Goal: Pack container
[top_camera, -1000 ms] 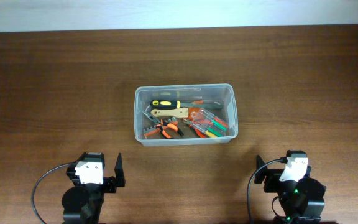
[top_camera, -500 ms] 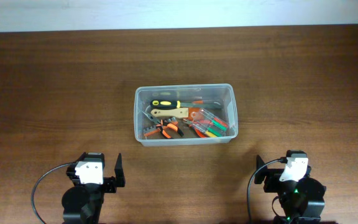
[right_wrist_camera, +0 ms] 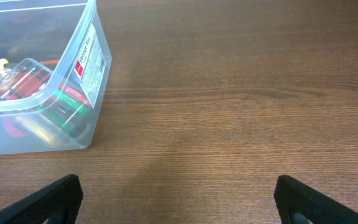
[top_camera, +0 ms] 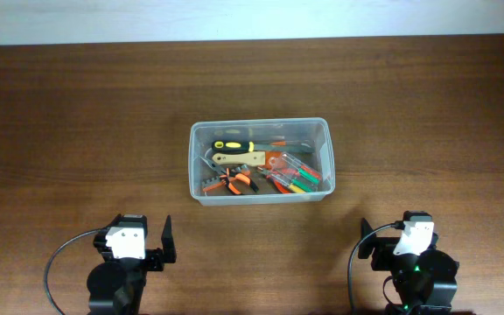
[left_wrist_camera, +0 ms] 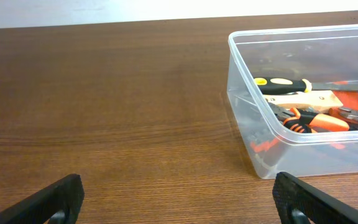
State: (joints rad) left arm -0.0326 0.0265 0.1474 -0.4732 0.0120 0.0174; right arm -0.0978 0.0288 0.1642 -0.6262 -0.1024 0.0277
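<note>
One container (top_camera: 261, 200) stands on one surface (top_camera: 77, 131). Inside the container lie one yellow-and-black screwdriver (top_camera: 232, 144), one wooden-handled tool (top_camera: 239, 158), one pair of orange-handled pliers (top_camera: 237, 180) and one small clear case (top_camera: 297, 175) of red, green and yellow screwdrivers. How many screwdrivers the case holds cannot be counted. Other orange and metal pieces inside the container are too jumbled to count. In front of the container are two grippers, the left gripper (left_wrist_camera: 178, 200) and the right gripper (right_wrist_camera: 178, 200), each with two jaws.

White label (right_wrist_camera: 87, 58) on container (right_wrist_camera: 23, 134) end wall, print too small to read
</note>
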